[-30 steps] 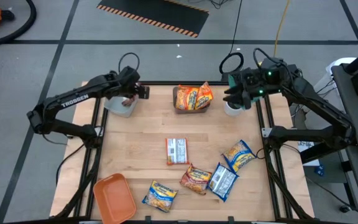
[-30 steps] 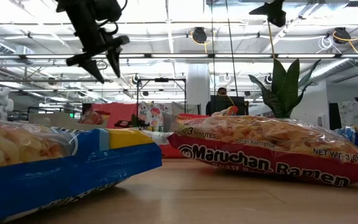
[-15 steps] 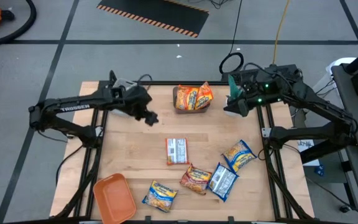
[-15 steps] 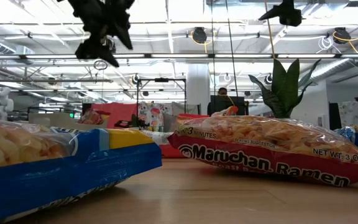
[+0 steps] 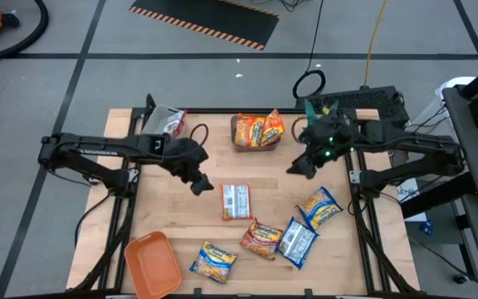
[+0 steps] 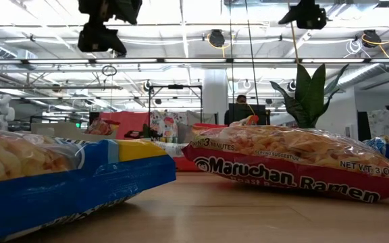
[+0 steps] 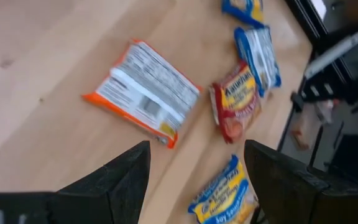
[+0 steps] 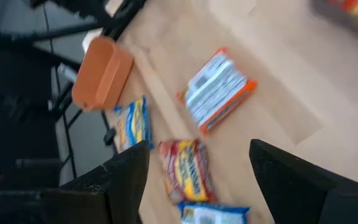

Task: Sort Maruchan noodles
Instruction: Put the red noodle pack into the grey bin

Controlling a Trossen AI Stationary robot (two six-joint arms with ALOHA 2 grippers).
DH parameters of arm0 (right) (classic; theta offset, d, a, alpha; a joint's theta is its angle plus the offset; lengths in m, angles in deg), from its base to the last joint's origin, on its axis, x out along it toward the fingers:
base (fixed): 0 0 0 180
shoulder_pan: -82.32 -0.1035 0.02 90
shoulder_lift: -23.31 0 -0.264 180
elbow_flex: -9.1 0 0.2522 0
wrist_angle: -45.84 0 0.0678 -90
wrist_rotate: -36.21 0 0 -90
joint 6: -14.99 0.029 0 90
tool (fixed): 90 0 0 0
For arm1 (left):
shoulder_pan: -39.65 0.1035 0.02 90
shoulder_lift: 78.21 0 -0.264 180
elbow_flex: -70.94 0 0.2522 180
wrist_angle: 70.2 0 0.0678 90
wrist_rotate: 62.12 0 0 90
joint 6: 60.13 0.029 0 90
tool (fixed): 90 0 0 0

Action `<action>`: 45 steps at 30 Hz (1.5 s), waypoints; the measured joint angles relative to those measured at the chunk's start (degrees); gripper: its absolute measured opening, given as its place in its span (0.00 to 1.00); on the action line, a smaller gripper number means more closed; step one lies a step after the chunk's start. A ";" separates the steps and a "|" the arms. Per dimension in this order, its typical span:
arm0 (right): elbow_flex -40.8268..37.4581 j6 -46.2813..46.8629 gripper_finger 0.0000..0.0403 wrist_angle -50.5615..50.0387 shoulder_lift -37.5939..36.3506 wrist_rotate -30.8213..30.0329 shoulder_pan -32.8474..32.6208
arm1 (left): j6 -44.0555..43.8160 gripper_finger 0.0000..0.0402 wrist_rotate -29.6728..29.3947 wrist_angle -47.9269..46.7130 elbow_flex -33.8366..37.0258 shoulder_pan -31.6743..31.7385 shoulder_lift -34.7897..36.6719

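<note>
We see the left claw [image 5: 199, 184] hanging over the wooden desk [image 5: 173, 218], just beside the white-backed orange packet [image 5: 236, 200] that lies face down near the middle; in the left wrist view its two dark fingers [image 7: 114, 180] stand spread, nothing between them, with that same packet [image 7: 143, 93] ahead of them. The right claw [image 5: 296, 167] hovers over the desk's right half, above and apart from the packets, and its fingers [image 8: 124, 177] are likewise spread and empty in the right wrist view. At the far edge of the desk we find a small tray holding orange packets [image 5: 257, 129] bunched together. Toward the near right lie four loose packets: a blue-and-yellow one [image 5: 319, 207], a blue one with a pale back [image 5: 297, 241], a red one [image 5: 260, 237] touching it, and another blue-and-yellow one [image 5: 213, 260] just beside an empty orange tray [image 5: 152, 264] at the near left corner. A clear bin [image 5: 163, 123] rests at the far left corner. In the low view a red Maruchan Ramen packet [image 6: 296, 165] and a blue-and-yellow packet [image 6: 59, 179] fill the foreground, with a green plant [image 6: 309, 94] behind them
</note>
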 joint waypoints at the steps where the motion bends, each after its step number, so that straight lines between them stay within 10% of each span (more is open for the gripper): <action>1: 0.00 0.62 0.67 0.02 0.45 -0.02 -1.30 | 0.00 0.65 0.05 0.08 0.00 -0.62 0.00; 19: 0.00 -5.40 0.67 0.41 14.05 -8.86 -21.12 | -0.36 0.65 -9.38 1.62 0.04 -13.39 0.00; 45: -15.92 -19.09 0.67 20.11 25.91 -5.38 -24.84 | -3.68 0.65 -15.07 1.47 0.09 -19.81 -0.07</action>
